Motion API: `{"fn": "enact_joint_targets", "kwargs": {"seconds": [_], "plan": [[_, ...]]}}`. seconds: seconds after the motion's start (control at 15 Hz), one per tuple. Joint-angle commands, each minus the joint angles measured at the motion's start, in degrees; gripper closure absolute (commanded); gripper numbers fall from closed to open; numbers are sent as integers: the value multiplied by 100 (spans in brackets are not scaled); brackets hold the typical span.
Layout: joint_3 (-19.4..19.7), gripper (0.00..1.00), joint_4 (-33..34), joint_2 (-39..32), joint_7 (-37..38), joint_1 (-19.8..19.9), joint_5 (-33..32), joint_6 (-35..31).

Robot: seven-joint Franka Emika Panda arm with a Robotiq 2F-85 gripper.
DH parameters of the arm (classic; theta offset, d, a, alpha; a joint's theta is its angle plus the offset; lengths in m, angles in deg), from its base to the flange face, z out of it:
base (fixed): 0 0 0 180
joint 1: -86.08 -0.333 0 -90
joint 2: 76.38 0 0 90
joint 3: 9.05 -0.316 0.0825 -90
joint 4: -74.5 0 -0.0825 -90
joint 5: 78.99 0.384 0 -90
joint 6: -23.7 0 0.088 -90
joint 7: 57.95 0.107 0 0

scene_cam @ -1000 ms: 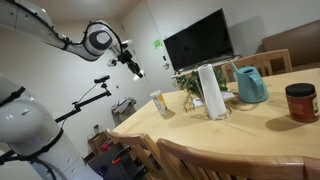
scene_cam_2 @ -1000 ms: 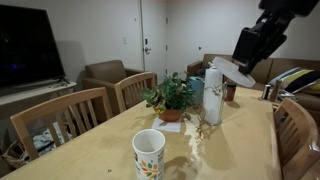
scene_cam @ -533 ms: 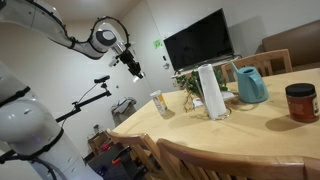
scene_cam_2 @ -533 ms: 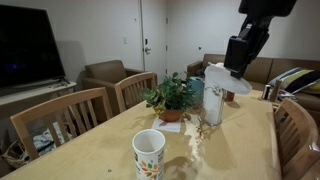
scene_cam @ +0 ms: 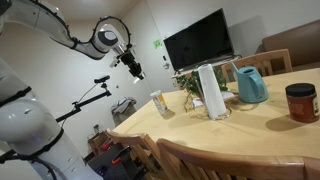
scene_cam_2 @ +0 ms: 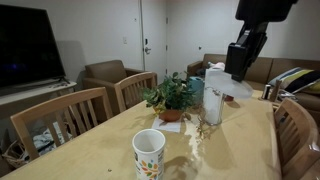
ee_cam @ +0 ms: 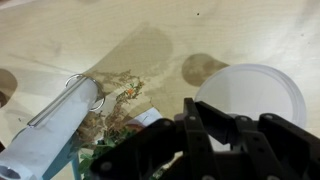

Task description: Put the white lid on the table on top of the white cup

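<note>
White lid (ee_cam: 250, 95) sits clamped in the gripper (scene_cam_2: 235, 70), arm high above the table (scene_cam_2: 235, 150).

In my wrist view the lid (ee_cam: 250, 95) sits at one o'clock of my jaws, held in them above the worktop (ee_cam: 100, 40). The plant (ee_cam: 118, 108) lies at eight o'clock, the roll (ee_cam: 50, 135) at nine. In an exterior view the cup (scene_cam_2: 148, 153) stands nearest on the worktop, the plant behind it at one o'clock, the roll at the plant's three o'clock.
</note>
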Motion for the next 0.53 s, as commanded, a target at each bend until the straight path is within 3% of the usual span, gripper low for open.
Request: {"fn": "enact_joint_targets", "kwargs": {"seconds": [0.0,0.47], "plan": [[85,98,72,-54,-44,-110,-15,22],[-45,98,818,-478,-266,-367,-407,333]]}}
